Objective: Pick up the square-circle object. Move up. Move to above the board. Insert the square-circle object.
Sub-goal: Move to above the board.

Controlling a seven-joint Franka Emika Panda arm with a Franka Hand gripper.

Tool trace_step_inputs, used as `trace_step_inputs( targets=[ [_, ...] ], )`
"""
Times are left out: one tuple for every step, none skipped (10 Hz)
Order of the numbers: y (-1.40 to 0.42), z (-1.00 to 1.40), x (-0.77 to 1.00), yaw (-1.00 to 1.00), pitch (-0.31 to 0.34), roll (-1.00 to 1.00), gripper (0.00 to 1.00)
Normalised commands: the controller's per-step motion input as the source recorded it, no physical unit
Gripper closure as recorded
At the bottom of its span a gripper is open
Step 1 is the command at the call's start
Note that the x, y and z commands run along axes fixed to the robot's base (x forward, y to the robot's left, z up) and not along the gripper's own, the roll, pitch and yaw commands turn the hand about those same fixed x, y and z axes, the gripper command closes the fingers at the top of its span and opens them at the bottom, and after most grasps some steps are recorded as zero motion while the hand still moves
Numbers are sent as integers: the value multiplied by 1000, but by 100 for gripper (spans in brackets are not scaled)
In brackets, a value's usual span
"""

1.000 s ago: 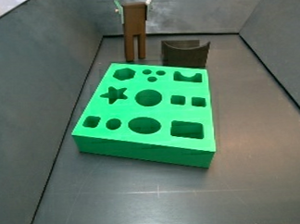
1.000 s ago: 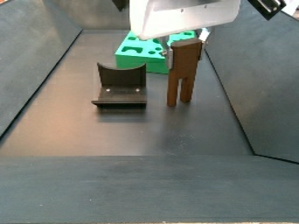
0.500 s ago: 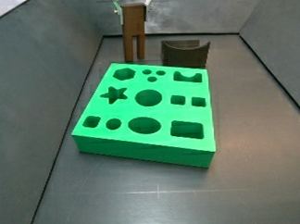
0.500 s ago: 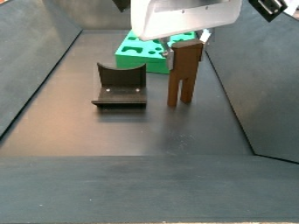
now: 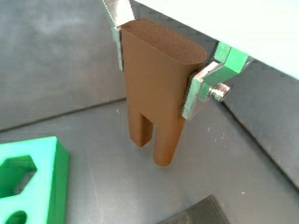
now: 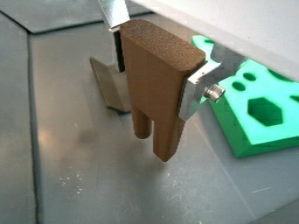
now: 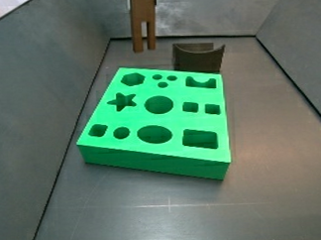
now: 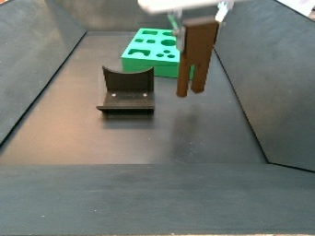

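Both jaws are pressed against the two narrow side edges of the wooden block [image 5: 158, 83], so the gripper [image 5: 163, 66] is pinching it near its flat top; in both wrist views the silver fingers [image 6: 197, 87] sit on either side of the slab and the two long prongs hang down free. In a side view the block [image 8: 197, 57] hangs upright and its prong tips are clearly off the dark floor, above the space beside the fixture [image 8: 125, 92]. Only a small part of the gripper [image 8: 197, 7] shows at the top edge of this view. The green board [image 7: 161, 120] lies flat on the floor, and the block [image 7: 144, 18] is behind its far edge, not over the cut-outs. The fixture [image 7: 198, 56] stands just beside the far edge of the board. In a wrist view the board [image 6: 260, 101] is seen near the prongs but apart from them.
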Motion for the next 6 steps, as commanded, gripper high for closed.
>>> trace_step_inputs(
  targets=[
    [49,1000,-130,-594,261,269,100],
    [50,1000,-129,-548,259,257,100],
    [45,1000,-123,-447,232,217,100],
    [39,1000,-106,-214,163,95,100],
    [39,1000,-99,-141,146,56,100],
    [36,1000,-88,-70,121,15,100]
  ],
)
